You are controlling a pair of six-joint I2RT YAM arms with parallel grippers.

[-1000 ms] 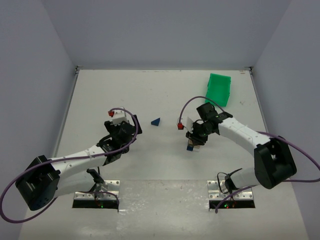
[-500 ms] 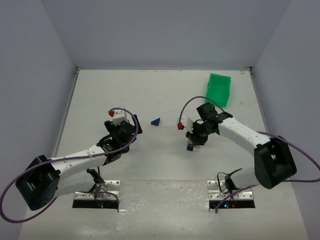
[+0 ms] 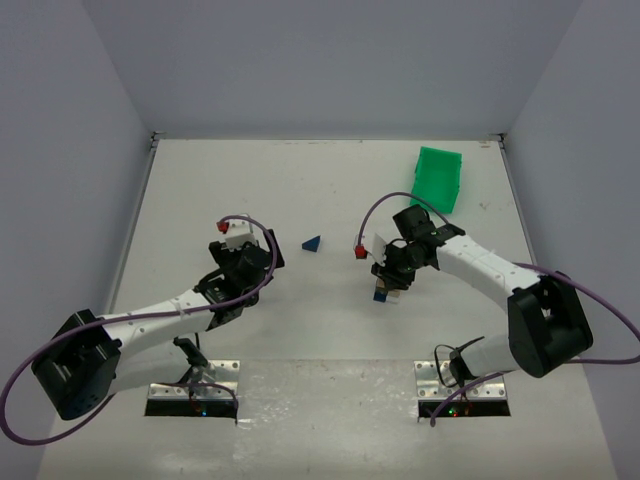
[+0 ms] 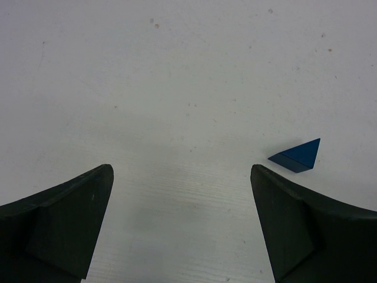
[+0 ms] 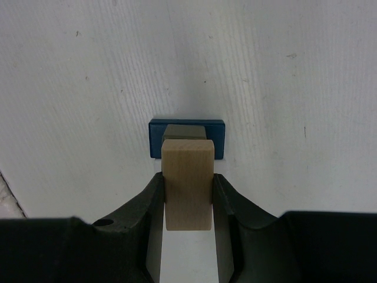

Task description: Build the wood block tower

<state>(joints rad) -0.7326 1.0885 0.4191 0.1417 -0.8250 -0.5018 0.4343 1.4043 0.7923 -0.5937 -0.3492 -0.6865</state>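
Note:
My right gripper point(image 3: 388, 280) is shut on a tan wooden block point(image 5: 187, 183) and holds it over another tan block, which sits on a dark blue flat block point(image 5: 216, 138) that lies on the white table; I cannot tell whether the two tan blocks touch. The blue block also shows in the top view point(image 3: 381, 294), just under the gripper. A blue wedge point(image 3: 312, 243) lies alone on the table between the arms. My left gripper point(image 3: 250, 262) is open and empty. In the left wrist view the wedge point(image 4: 297, 156) lies just beyond the right fingertip, outside the gap of the gripper point(image 4: 179, 171).
A green plastic bin point(image 3: 437, 178) stands at the back right, beyond the right arm. Grey walls close the table at the back and both sides. The arm bases sit at the near edge.

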